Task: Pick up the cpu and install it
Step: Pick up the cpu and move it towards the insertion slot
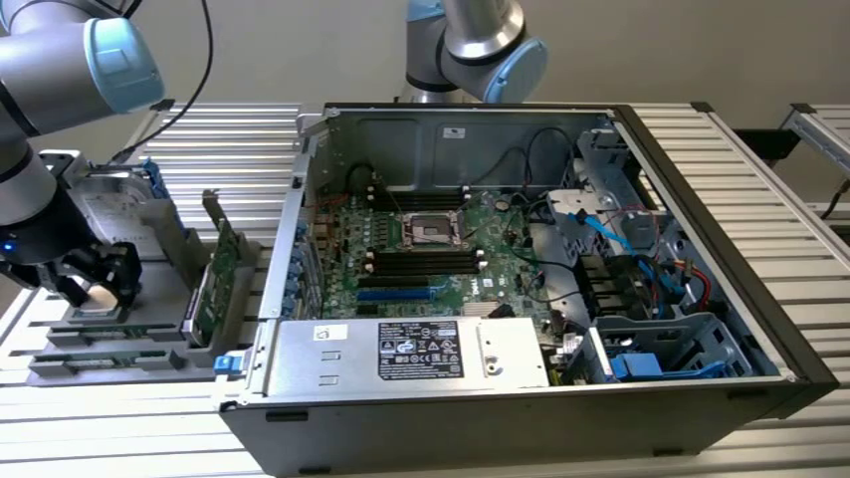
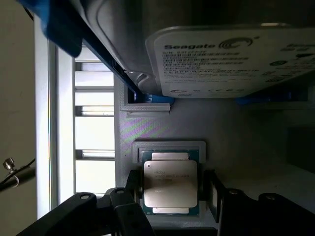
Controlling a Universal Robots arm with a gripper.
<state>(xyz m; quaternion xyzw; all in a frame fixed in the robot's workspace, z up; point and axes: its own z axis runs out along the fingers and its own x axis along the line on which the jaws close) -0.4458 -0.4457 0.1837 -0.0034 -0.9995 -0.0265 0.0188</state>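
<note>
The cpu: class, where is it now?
At the exterior view's left, the cpu sits in the grey holder outside the computer case, at the pincer; the wrist view shows it in a square recess near the hard drive.

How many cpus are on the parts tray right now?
1. The cpu lies flat in its square recess on the grey tray, beside the Seagate hard drive, with the gripper right over it. More could be hidden behind the arm.
</note>
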